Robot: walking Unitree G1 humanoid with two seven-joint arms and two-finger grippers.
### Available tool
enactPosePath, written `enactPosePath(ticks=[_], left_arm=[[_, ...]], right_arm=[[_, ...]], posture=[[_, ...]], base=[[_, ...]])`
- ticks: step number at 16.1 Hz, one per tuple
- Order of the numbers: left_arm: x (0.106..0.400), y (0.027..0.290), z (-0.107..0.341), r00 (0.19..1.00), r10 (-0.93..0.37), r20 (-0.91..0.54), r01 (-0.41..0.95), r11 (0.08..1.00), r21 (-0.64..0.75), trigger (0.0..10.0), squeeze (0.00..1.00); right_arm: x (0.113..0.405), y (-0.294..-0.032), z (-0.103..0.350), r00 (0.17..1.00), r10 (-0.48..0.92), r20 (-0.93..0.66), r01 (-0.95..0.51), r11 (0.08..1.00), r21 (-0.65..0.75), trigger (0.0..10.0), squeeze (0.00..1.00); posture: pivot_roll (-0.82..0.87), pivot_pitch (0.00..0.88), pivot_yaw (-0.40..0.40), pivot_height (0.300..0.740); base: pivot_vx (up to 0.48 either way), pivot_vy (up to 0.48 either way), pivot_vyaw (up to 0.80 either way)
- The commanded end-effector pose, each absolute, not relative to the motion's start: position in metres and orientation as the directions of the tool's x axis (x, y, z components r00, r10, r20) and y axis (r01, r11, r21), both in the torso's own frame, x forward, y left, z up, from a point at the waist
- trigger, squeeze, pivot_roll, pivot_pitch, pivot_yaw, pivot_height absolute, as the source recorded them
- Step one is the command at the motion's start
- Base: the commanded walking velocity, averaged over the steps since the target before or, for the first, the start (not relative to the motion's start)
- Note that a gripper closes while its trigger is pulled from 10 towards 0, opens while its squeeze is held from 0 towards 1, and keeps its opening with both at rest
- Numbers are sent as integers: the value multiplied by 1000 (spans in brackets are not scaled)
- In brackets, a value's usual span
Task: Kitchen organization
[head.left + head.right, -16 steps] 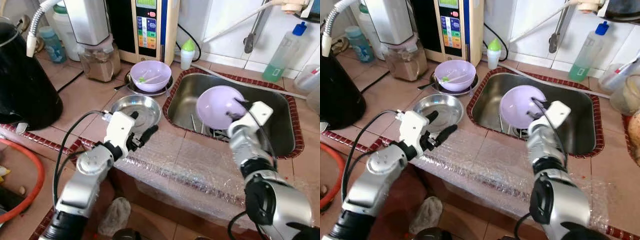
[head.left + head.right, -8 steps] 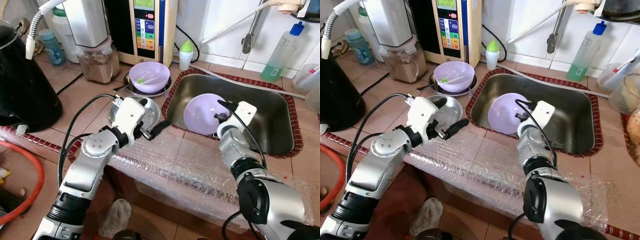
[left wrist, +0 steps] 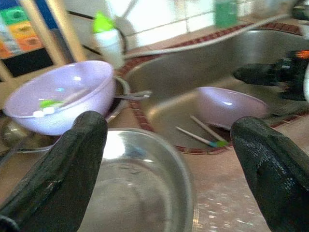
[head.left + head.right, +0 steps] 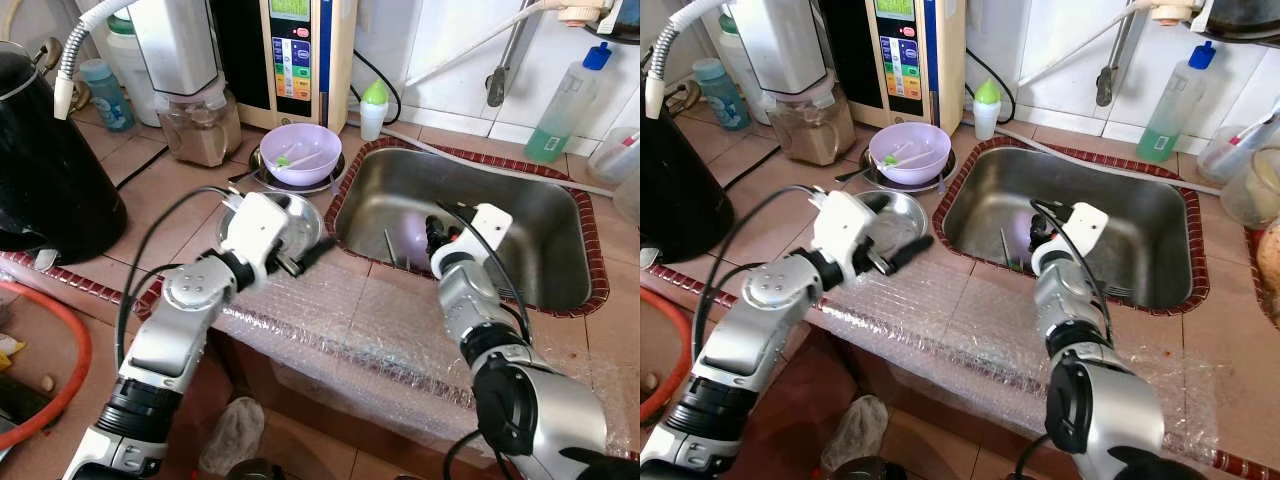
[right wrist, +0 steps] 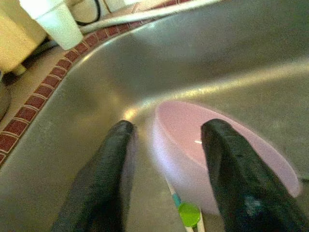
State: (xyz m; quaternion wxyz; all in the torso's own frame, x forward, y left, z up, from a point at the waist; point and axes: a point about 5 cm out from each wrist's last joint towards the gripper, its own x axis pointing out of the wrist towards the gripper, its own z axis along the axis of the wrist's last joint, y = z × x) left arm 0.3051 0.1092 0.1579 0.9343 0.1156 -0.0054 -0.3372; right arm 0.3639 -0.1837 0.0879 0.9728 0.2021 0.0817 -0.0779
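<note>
While the left gripper hovers wide open over the steel dish beside the sink, the right gripper straddles, unclosed, the sink bowl. Organization appears barely begun; the sink bowl has just been let go.

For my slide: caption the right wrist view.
Open right gripper above pale purple plastic bowl lying in the steel sink.

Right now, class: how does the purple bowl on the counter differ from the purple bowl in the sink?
The counter bowl stands upright on a dark plate; the sink bowl lies tilted on the basin floor. The counter bowl holds a utensil inside; the sink bowl's utensils lie beside it. The right pincer straddles the sink bowl's rim. Both are lilac and round.
</note>
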Motion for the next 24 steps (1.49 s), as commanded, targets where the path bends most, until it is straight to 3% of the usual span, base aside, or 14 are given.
enactPosePath(ticks=[1, 3, 7, 8, 9, 13, 14, 15, 16, 20, 21, 22, 23, 24], left_arm=[[310, 118, 159, 813, -579, -56, 574, 783, 239, 10000, 1000], [317, 132, 163, 885, -465, -6, 454, 861, 230, 10000, 1000], [318, 134, 163, 896, -445, -1, 434, 873, 224, 10000, 1000], [326, 158, 153, 967, -255, -1, 253, 958, 139, 10000, 1000], [328, 169, 148, 987, -163, -13, 163, 981, 101, 10000, 1000], [335, 188, 144, 999, -38, -34, 40, 998, 43, 10000, 1000], [336, 190, 142, 998, -36, -45, 38, 998, 46, 10000, 980], [337, 191, 140, 998, -21, -61, 24, 999, 45, 10000, 208], [339, 192, 136, 996, -9, -87, 11, 1000, 16, 10000, 0], [345, 186, 124, 980, -58, -192, 48, 997, -60, 10000, 0], [346, 183, 121, 974, -80, -213, 66, 995, -73, 8824, 0], [347, 180, 121, 971, -95, -220, 79, 994, -78, 4000, 0], [349, 178, 118, 964, -116, -241, 94, 991, -99, 0, 0], [349, 176, 116, 955, -139, -261, 109, 986, -126, 0, 0]], right_arm=[[363, -182, 89, 982, -97, -163, 150, 921, 361, 10000, 1000], [364, -175, 94, 993, -54, -109, 89, 936, 341, 10000, 1000], [364, -175, 95, 994, -48, -100, 79, 938, 336, 10000, 1000], [355, -165, 98, 999, 30, -28, -22, 962, 272, 10000, 1000], [350, -160, 99, 998, 66, -2, -64, 967, 247, 10000, 1000], [333, -151, 101, 978, 201, 58, -209, 946, 247, 10000, 969], [331, -147, 103, 972, 223, 69, -233, 941, 246, 10000, 0], [326, -143, 107, 964, 253, 85, -266, 937, 227, 10000, 0], [320, -137, 113, 953, 286, 103, -302, 929, 214, 10000, 0], [303, -110, 133, 861, 483, 160, -506, 846, 165, 10000, 0], [297, -104, 135, 828, 540, 150, -559, 815, 150, 10000, 0], [293, -102, 134, 813, 565, 139, -581, 801, 142, 10000, 0], [288, -103, 132, 802, 586, 113, -597, 794, 115, 10000, 0], [286, -105, 128, 807, 582, 95, -590, 800, 111, 10000, 0]], posture=[[63, 0, 40, 740], [62, 0, 36, 740], [60, 0, 30, 740], [45, 0, -3, 740], [45, 0, -3, 740], [29, 0, 3, 740], [25, 0, 7, 740], [23, 0, 10, 740], [18, 0, 17, 740], [10, 0, 29, 740], [10, 0, 29, 740], [8, 0, 32, 740], [7, 0, 36, 740], [5, 0, 40, 740]], base=[[0, 0, 0], [0, 0, 0], [0, 0, 0], [0, 0, 0], [0, 0, 0], [0, 0, 0], [0, 0, 0], [0, 0, 0], [0, 0, 0], [0, 0, 0], [0, 0, 0], [0, 0, 0], [0, 0, 0], [0, 0, 0]])
